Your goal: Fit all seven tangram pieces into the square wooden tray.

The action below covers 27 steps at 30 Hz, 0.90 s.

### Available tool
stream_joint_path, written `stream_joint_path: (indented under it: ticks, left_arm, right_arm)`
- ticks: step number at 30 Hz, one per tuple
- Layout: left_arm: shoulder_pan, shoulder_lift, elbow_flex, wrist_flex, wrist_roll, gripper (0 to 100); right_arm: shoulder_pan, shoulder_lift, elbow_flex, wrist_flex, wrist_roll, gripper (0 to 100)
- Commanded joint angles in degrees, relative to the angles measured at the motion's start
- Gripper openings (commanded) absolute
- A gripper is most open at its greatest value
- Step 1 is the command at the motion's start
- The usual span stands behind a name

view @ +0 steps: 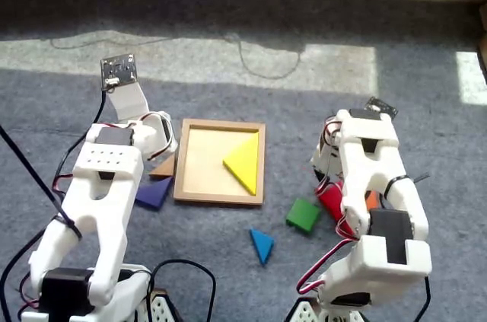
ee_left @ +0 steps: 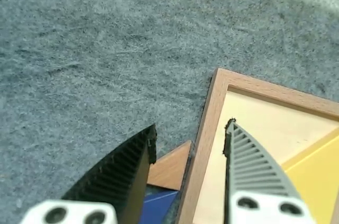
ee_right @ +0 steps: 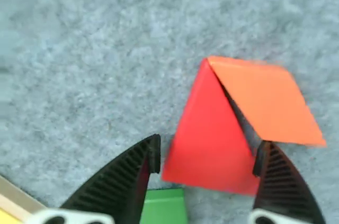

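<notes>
Now: both claws spread, one piece in

Left claw [ee_left: 190, 128], fingers apart, straddles the left rim of the square wooden tray [view: 219, 199], likely lining up on the tan wooden triangle [ee_left: 170, 168] just outside. Right claw [ee_right: 207, 144], wide too, brackets the big red triangle [ee_right: 201, 128], with the orange parallelogram [ee_right: 265, 102] overlapping its edge. Only the yellow triangle [view: 245, 162] lies inside, against the wall on the right arm's side.

The left end effector [ee_left: 190, 127] hangs open astride the wooden tray [ee_left: 265, 87] wall. A yellow piece [ee_left: 318, 171] lies inside; a tan piece [ee_left: 169, 170] and a blue piece [ee_left: 159, 208] lie just outside on the carpet [ee_left: 95, 49].
</notes>
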Motion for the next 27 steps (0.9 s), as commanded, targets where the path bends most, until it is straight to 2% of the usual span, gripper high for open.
stream_joint_path:
  ticks: [1,9,20,24,27]
  left_arm:
    - [-0.2,-1.7,-0.3,-1.0,0.2,22]
    - [-0.3,-1.7,-0.3,-1.0,0.2,22]
    - [-0.5,-1.7,-0.3,-1.0,0.2,22]
    - [-0.5,-1.7,-0.3,-1.0,0.2,22]
    - [-0.5,-1.7,-0.4,-1.0,0.2,22]
  right_arm:
    - [1.7,-0.4,-2.4,1.1,4.3,28.6]
    - [-3.5,-0.2,-2.1,7.7,11.7,28.6]
    - [-4.3,-0.1,-1.9,10.3,12.7,28.9]
    - [-4.2,-0.2,-2.5,16.1,21.1,28.9]
    - [-4.1,-0.2,-2.5,16.3,22.5,28.9]
